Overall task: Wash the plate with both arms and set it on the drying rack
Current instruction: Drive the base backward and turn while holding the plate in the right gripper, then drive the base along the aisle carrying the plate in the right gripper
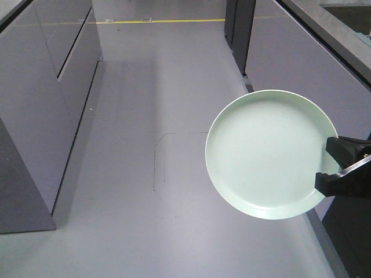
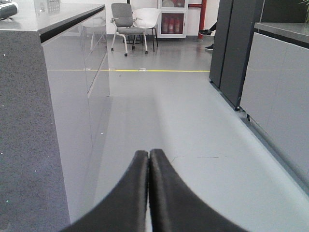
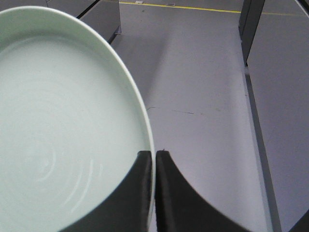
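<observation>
The pale mint-green plate (image 1: 266, 153) hangs in the air over the grey floor, at the right of the front view. My right gripper (image 1: 333, 163) is shut on its right rim. In the right wrist view the plate (image 3: 58, 125) fills the left half, and its thin rim passes between the black fingers of the right gripper (image 3: 153, 155). My left gripper (image 2: 148, 153) shows only in the left wrist view, shut with its fingertips pressed together and nothing between them, pointing down the aisle. The drying rack is out of view.
Grey cabinets (image 1: 40, 98) line the left of the aisle, and dark cabinets (image 1: 290, 52) with a counter top stand at the right. A yellow floor line (image 1: 162, 21) crosses far ahead. Chairs (image 2: 128, 21) stand at the far end.
</observation>
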Motion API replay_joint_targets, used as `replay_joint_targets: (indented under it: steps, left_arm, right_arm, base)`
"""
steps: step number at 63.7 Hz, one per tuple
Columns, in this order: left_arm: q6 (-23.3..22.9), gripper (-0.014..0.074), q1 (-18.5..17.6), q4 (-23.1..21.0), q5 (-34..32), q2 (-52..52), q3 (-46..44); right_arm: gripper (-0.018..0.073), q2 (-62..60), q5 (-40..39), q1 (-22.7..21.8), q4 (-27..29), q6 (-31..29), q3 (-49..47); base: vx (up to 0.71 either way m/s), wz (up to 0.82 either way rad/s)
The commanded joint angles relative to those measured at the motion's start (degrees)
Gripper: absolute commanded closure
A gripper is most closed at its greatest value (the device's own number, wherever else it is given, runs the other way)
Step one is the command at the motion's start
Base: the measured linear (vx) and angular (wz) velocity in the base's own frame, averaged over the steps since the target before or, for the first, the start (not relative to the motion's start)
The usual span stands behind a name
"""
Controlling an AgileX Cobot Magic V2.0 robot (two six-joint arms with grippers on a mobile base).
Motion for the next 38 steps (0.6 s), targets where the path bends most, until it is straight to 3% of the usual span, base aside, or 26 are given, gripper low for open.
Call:
replay_joint_targets:
  steps: [1, 38]
  left_arm:
    - [-0.45, 0.0602, 0.02, 0.01, -4.08, -0.92, 0.87]
    - [-0.45, 0.0602, 0.02, 0.01, -4.08, -0.92, 0.87]
  right_arm:
    - [0.0566, -0.43, -4.64, -0.26, -0.33, -0.39, -1.73]
    - [0.0566, -0.43, -4.59, -0.26, -0.33, -0.39, -1.73]
  base:
    - [0.02, 0.03]
    - [0.07, 0.02]
